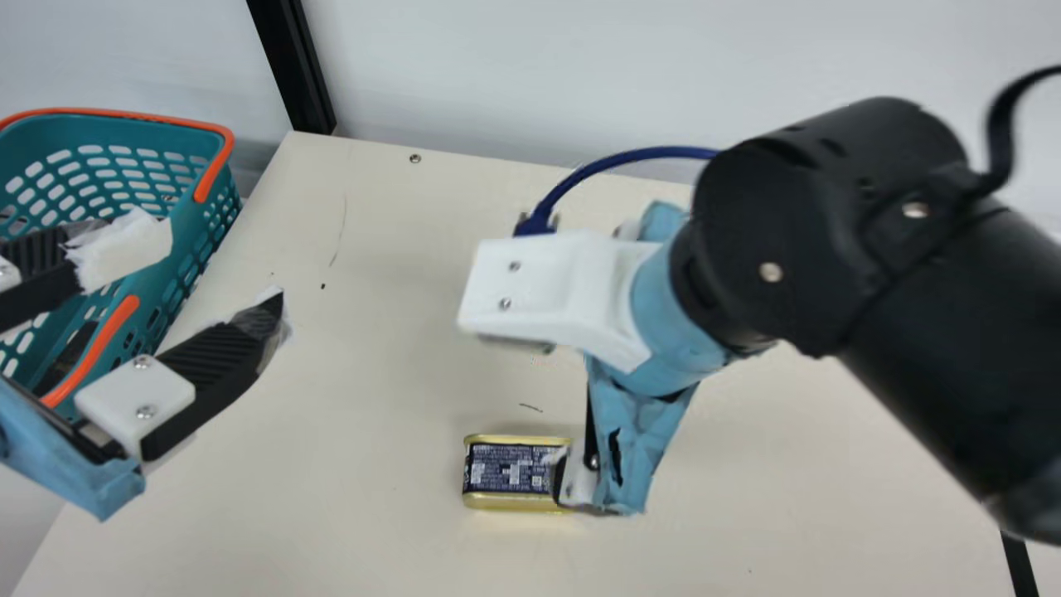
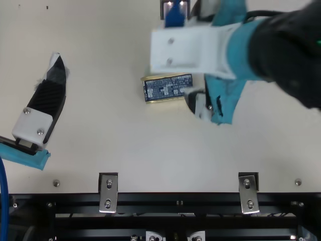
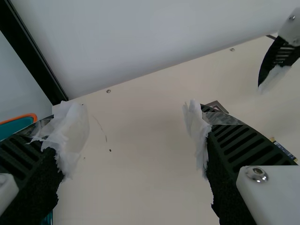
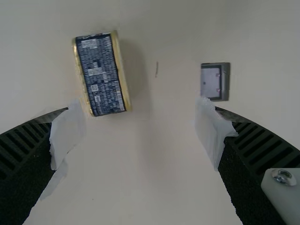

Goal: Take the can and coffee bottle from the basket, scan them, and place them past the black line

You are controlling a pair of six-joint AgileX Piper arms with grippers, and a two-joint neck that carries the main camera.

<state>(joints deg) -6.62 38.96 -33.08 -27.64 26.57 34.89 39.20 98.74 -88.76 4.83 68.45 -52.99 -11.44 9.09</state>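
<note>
Left claw (image 1: 224, 267) spread near basket (image 1: 186, 240), can (image 1: 510, 471) near right claw (image 1: 549, 408), also spread

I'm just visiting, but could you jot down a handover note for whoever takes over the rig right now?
Left gripper: open, empty, by the teal basket.
Right gripper: open, empty, near the can.
Can: out of the basket, lying on the table; can't tell whether it's scanned.
Coffee bottle: can't confirm where it is.
Left to do: likely grip the can, then confirm scans and placement past the line.
</note>
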